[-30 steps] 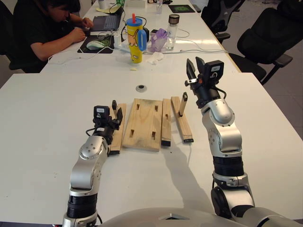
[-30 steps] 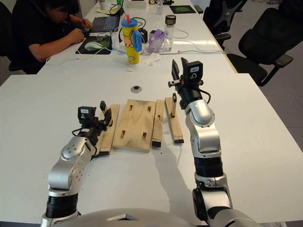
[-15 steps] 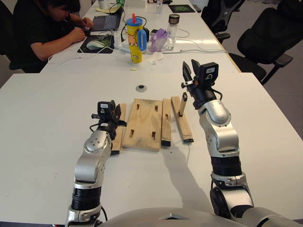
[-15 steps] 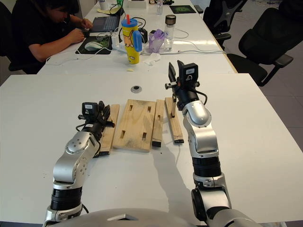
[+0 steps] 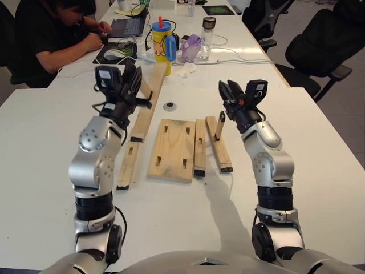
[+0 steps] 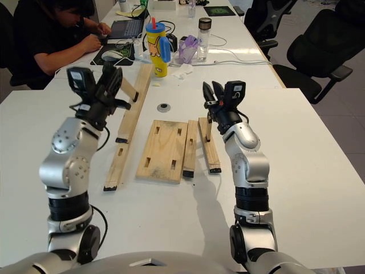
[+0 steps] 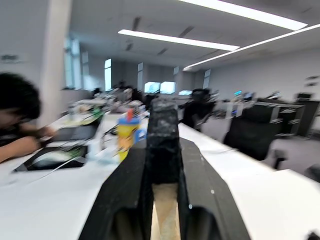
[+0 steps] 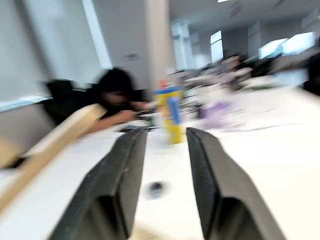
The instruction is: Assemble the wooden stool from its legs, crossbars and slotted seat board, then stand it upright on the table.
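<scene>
Hanging from left fingers (image 5: 131, 77), leg (image 5: 146, 113) seemingly clears table (image 5: 45, 148).

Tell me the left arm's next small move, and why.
Probably swing the held leg over the seat board and bring it to the right gripper to take hold of. The left gripper holds it tilted in the air, the board lies flat with four open slots, and the right gripper hovers open.

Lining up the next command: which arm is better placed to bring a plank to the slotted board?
Left. The left tool grips a plank raised off the table beside the slotted board; the right tool hangs open and empty.
</scene>
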